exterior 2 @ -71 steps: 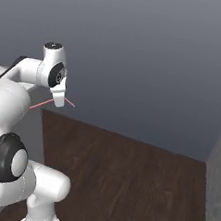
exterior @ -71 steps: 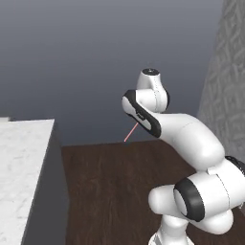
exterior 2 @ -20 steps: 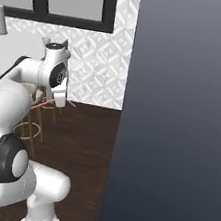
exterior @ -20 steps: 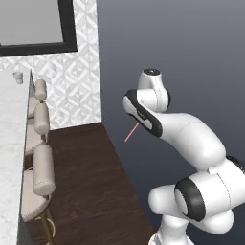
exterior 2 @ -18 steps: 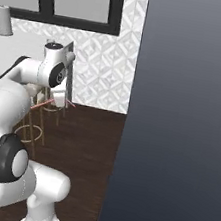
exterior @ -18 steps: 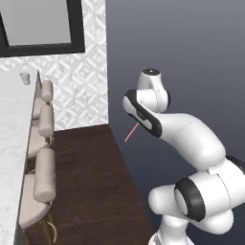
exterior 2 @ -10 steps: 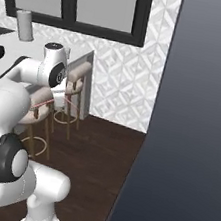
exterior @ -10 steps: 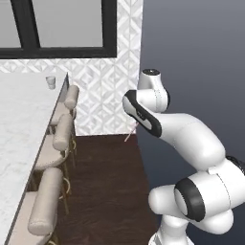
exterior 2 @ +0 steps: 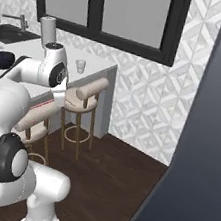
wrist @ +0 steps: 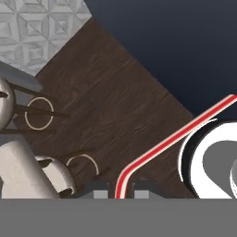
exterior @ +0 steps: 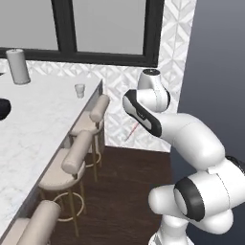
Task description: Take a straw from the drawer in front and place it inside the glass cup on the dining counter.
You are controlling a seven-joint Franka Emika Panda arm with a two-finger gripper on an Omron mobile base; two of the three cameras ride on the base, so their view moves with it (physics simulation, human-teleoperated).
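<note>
One straw (wrist: 166, 142) sits pinched between our gripper (wrist: 121, 189) tips, clamped just below its bend. We judge it light, thin and slippery, so we'd keep hold near that bent end while heading for the glass cup (exterior: 80, 90) on the dining counter (exterior: 43, 119)

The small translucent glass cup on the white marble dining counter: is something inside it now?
The small translucent glass cup looks empty. The red-pink straw is between the gripper fingertips, so it is not in the cup yet.

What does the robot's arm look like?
The arm is glossy white, made of fat rounded tube sections with dark grey bands and round caps at the joints. The end effector has two small dark finger tips. No cables or markings show.
</note>
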